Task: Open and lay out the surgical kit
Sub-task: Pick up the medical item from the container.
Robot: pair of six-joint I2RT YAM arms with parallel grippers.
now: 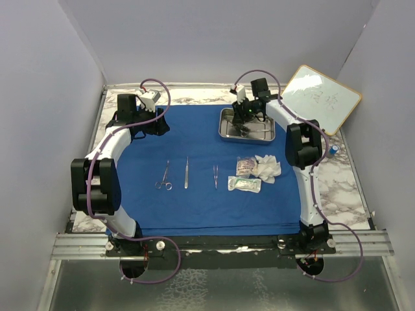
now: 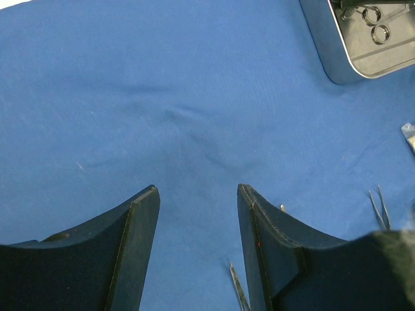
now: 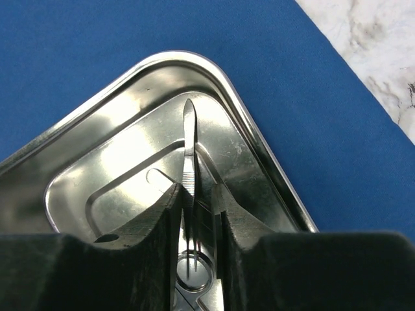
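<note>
**A:** Starting nearest the arm bases, what is lying on the blue cloth [image 1: 194, 210]?

**B:** The cloth is lying spread flat over the table [image 1: 350, 194]. 1 row is sitting across its middle: scissors [image 1: 163, 177], long tweezers [image 1: 186, 172] and short forceps [image 1: 215, 176]. Right of those a clear packet [image 1: 244, 184] is lying, with white gauze [image 1: 267, 168] just behind it.

**A:** And the left arm?

**B:** The left gripper [image 2: 198, 194] is hovering over bare cloth toward the far left. Its fingers are standing roughly half apart and gripping nothing.

**A:** Farther back?

**B:** The steel tray [image 3: 249, 152] is sitting on the far right part of the cloth. The right gripper [image 3: 194, 191] is reaching down into it, with its 2 fingers drawn narrow on either side of a slim steel instrument [image 3: 189, 139]. I am not able to tell whether the pads are actually biting on it.

**A:** What should I be worrying about?

**B:** I am judging that hold to be thin, because it is polished steel. On a lift it could be pivoting, slipping out and clattering back into the tray. Ringed handles [image 2: 366, 13] are also lying in the tray, just under the fingers, so 1 of them could be snagging and coming up too. A fingertip catching the tray wall could be shoving the tray and rucking the cloth under the finished row.

**A:** And beyond that?

**B:** A whiteboard [image 1: 321, 98] is sitting at the far right corner, apart from the tray.
</note>
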